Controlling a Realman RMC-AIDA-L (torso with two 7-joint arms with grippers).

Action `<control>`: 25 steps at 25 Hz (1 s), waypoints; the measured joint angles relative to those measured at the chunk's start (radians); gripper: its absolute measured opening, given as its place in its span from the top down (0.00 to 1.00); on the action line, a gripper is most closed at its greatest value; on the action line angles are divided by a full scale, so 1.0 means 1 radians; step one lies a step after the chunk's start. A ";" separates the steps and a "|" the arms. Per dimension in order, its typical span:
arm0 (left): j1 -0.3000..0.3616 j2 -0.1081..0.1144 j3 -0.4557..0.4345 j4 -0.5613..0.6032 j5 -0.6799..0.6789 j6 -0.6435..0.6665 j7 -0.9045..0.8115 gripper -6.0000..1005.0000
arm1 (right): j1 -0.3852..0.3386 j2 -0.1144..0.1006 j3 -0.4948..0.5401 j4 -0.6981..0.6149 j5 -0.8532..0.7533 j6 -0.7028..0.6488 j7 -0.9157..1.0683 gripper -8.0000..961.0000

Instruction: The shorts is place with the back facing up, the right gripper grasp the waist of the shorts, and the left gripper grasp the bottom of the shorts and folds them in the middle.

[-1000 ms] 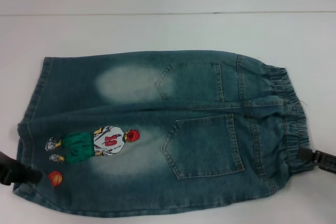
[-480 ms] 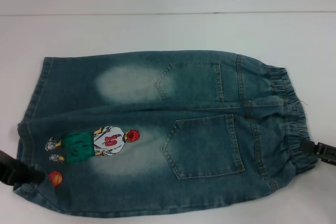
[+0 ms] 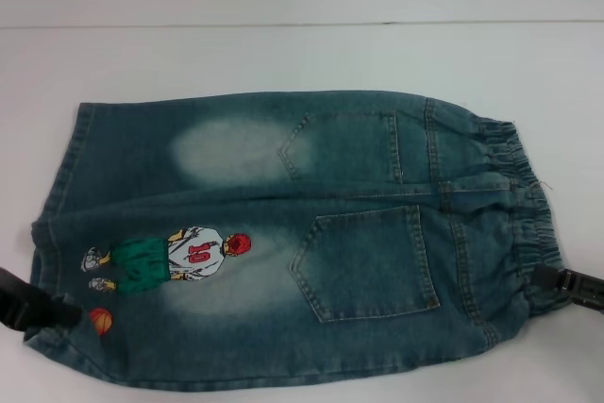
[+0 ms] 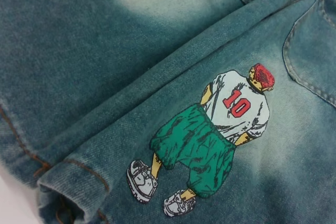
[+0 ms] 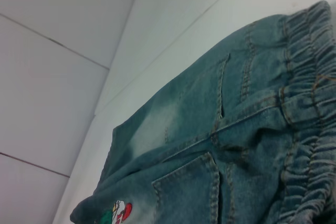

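Here the shorts (image 3: 283,233) lie flat (pockets up); left hand (image 3: 47,311) at hem, right hand (image 3: 557,282) at waistband, grips unclear.

Bare test-lab setup: plain white flat table (image 3: 283,54) against a white panelled wall (image 5: 47,77) with thin seams; nothing domestic.
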 joint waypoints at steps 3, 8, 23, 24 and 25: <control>-0.001 0.000 0.002 0.000 -0.001 -0.002 0.000 0.90 | -0.006 0.002 0.000 0.000 0.000 0.001 0.000 0.21; -0.001 0.000 0.003 0.000 -0.001 -0.003 0.001 0.90 | -0.006 0.002 0.000 0.001 -0.002 0.000 0.000 0.21; -0.003 0.001 0.000 -0.001 -0.003 -0.003 0.002 0.91 | -0.012 0.002 0.004 0.001 -0.002 0.037 0.000 0.45; -0.003 0.001 0.000 -0.001 -0.003 -0.003 0.002 0.90 | -0.012 0.002 0.002 0.001 -0.002 0.039 0.000 0.49; -0.003 0.000 0.000 -0.001 -0.003 -0.003 0.002 0.90 | -0.012 0.002 0.002 0.000 -0.002 0.041 0.000 0.53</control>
